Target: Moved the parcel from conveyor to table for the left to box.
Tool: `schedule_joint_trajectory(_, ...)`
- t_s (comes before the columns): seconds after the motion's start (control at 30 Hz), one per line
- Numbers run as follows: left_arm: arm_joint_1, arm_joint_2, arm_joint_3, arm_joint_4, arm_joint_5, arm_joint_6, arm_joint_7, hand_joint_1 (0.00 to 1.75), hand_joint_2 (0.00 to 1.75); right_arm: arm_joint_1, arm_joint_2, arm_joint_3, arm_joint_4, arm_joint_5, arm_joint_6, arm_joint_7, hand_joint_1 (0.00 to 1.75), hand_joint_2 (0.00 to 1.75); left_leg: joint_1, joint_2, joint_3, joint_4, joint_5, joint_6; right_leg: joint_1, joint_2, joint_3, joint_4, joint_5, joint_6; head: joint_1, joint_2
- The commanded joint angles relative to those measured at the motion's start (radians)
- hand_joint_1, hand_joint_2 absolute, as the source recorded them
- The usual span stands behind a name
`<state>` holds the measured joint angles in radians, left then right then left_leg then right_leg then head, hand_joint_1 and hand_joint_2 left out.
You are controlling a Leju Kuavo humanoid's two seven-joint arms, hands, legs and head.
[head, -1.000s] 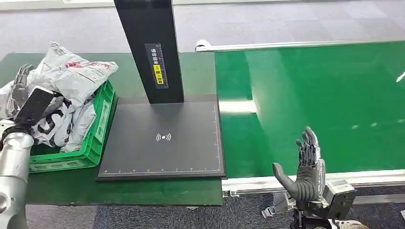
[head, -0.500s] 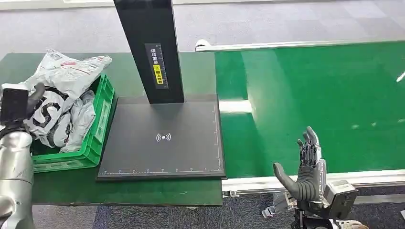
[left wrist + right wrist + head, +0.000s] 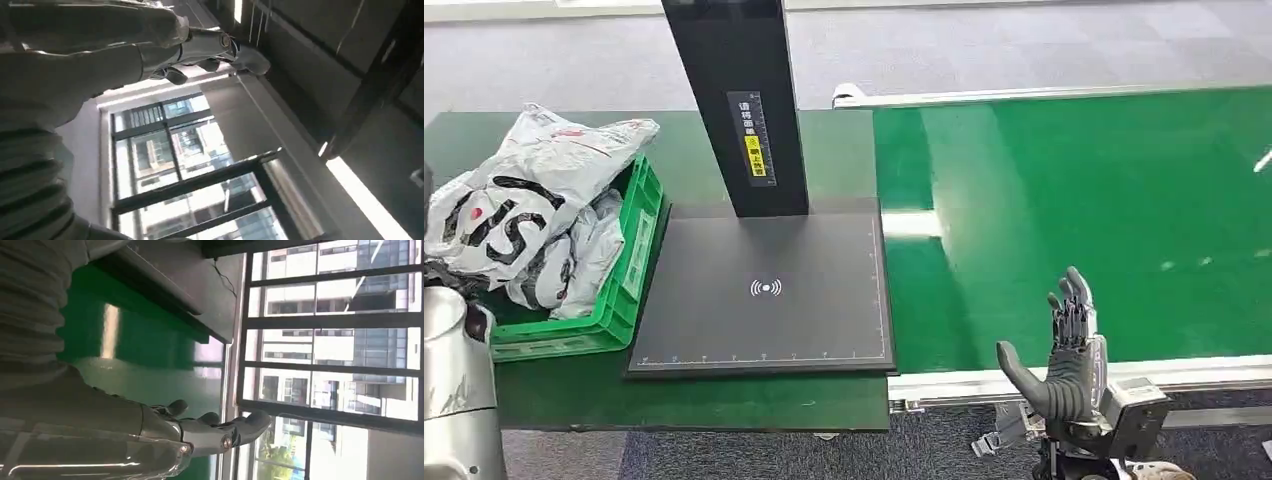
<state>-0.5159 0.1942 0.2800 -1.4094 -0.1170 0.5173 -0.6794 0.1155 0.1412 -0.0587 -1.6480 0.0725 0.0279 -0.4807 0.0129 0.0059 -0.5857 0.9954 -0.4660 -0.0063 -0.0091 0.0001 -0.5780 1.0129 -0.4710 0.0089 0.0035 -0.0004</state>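
Note:
Several grey-white parcels fill the green crate [image 3: 631,262] at the table's left end. A parcel with black lettering [image 3: 492,215] lies on top of the pile, and another parcel [image 3: 574,140] sticks out over the crate's far rim. My silver left arm [image 3: 454,385] stands at the crate's near left corner. The left wrist view shows my left hand [image 3: 192,47] with its fingers stretched out and nothing in them. My right hand [image 3: 1069,350] is upright at the near rail of the conveyor, fingers apart and empty; the right wrist view shows this right hand [image 3: 205,432] too.
The green conveyor belt [image 3: 1084,190] on the right carries no parcel. A black scanner pad [image 3: 769,300] with a tall black post [image 3: 739,100] lies on the green table [image 3: 694,400] between crate and conveyor.
My left hand has risen away from the lettered parcel and drawn back off the crate to the left. The parcel has settled on the pile. My right hand has not moved.

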Motion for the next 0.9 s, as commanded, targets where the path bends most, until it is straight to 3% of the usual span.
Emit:
schedule_joint_trajectory(0.03, 0.065, -0.069, 0.051, -0.195, 0.126, -0.031, -0.015, 0.0, 1.75, -0.026, -0.028, 0.027, 0.074, -0.003, -0.018, -0.002, 0.0, 1.75, 0.0, -0.001, 0.001, -0.001, 0.0, 0.001, 0.0, 0.0, 0.002, -0.002, 0.0, 0.0, 0.0, 0.0)
schedule_joint_trajectory(0.2, 0.067, -0.064, 0.028, -0.187, 0.141, -0.064, -0.012, 0.0, 1.75, -0.024, -0.028, 0.024, 0.07, -0.004, -0.021, -0.003, 0.0, 1.75, 0.0, 0.0, 0.002, -0.002, 0.0, 0.001, 0.0, 0.001, 0.002, -0.003, 0.001, 0.0, 0.0, 0.0)
schedule_joint_trajectory(0.33, 0.135, -0.101, -0.102, -0.245, 0.112, -0.169, 0.05, 0.0, 1.75, -0.02, -0.037, 0.024, 0.073, -0.006, -0.023, -0.003, 0.0, 1.75, 0.0, -0.003, 0.002, -0.002, 0.001, 0.001, 0.0, -0.002, 0.003, -0.003, 0.0, 0.0, 0.0, 0.0)
schedule_joint_trajectory(0.47, 0.265, -0.153, -0.264, -0.27, 0.027, -0.179, 0.071, 0.0, 1.75, -0.047, -0.04, 0.037, 0.111, -0.011, -0.012, -0.001, 0.0, 1.75, -0.001, -0.002, 0.004, -0.003, 0.0, 0.001, -0.001, -0.002, 0.004, -0.004, 0.0, 0.001, 0.0, 0.0)
schedule_joint_trajectory(0.57, 0.355, -0.211, -0.402, -0.188, -0.016, -0.274, 0.119, 0.0, 1.75, -0.072, -0.034, 0.066, 0.15, 0.004, 0.001, 0.023, 0.0, 1.75, -0.002, -0.002, 0.006, -0.004, 0.0, 0.001, -0.002, -0.002, 0.006, -0.005, 0.0, 0.001, 0.0, 0.0)
schedule_joint_trajectory(0.67, 0.373, -0.26, -0.51, 0.029, -0.044, -0.362, 0.15, 0.0, 1.75, -0.117, -0.027, 0.113, 0.215, 0.014, 0.034, 0.046, 0.0, 1.75, -0.002, -0.003, 0.005, -0.003, 0.0, 0.001, -0.002, -0.002, 0.006, -0.004, 0.0, 0.001, 0.0, 0.0)
schedule_joint_trajectory(0.73, 0.369, -0.289, -0.521, 0.128, -0.03, -0.356, 0.093, 0.0, 1.75, -0.144, -0.025, 0.135, 0.263, 0.016, 0.037, 0.048, 0.0, 1.75, -0.003, -0.003, 0.006, -0.004, 0.0, 0.001, -0.003, -0.002, 0.006, -0.005, 0.0, 0.001, 0.0, 0.0)
schedule_joint_trajectory(0.9, 0.364, -0.278, -0.511, 0.109, -0.02, -0.362, 0.097, 0.0, 1.75, -0.142, -0.031, 0.137, 0.261, 0.013, 0.035, 0.044, 0.0, 1.75, -0.002, -0.001, 0.004, -0.003, 0.0, 0.0, -0.002, -0.001, 0.004, -0.004, 0.001, 0.0, 0.0, 0.0)
